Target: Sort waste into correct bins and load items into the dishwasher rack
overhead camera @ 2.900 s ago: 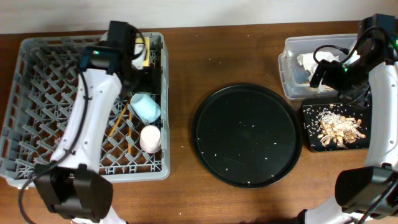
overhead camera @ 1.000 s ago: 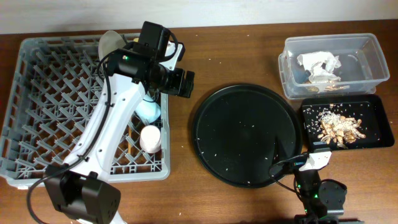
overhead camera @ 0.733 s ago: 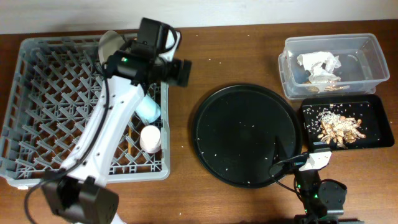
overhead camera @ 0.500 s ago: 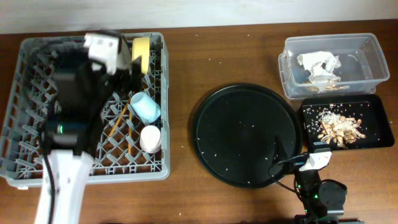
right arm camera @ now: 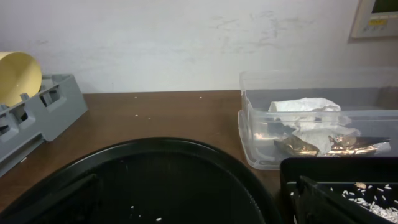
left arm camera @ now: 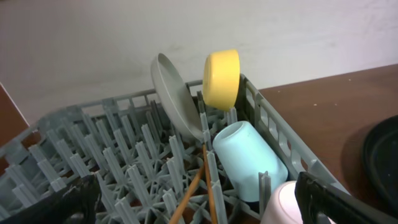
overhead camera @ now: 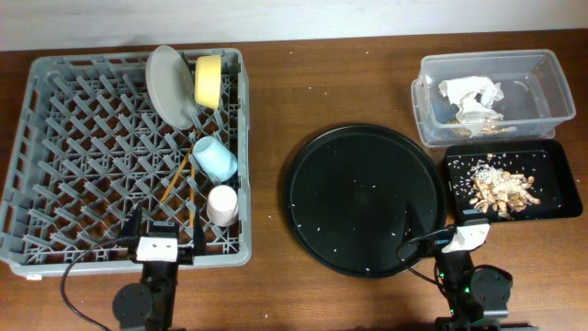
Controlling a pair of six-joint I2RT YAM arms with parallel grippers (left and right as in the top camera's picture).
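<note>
Dishwasher rack (overhead camera: 73, 138), left, holds plate (overhead camera: 170, 85), yellow bowl (overhead camera: 209, 81), blue cup (overhead camera: 216, 159), pink cup (overhead camera: 221, 204) and chopsticks (overhead camera: 176, 176); tissue (overhead camera: 470, 97) lies in clear tub (overhead camera: 421, 110), scraps (overhead camera: 501, 187) in black tray (overhead camera: 565, 207), far right. Left gripper (left arm camera: 194, 186) and right gripper (right arm camera: 198, 183) hang spread wide, empty.

Rack (overhead camera: 55, 138): right side occupied. Plate (overhead camera: 170, 85) and yellow bowl (overhead camera: 209, 81) stand on edge at the far corner; blue cup (overhead camera: 215, 159), pink cup (overhead camera: 222, 204) and chopsticks (overhead camera: 176, 179) sit nearer. The left side shows pegs only and is open from above. A bare table strip (overhead camera: 266, 138) runs between the rack and the round tray (overhead camera: 365, 198) (rim low). Tub (overhead camera: 551, 69) sits just beside the black tray (overhead camera: 560, 207); the tub's walls are taller.
</note>
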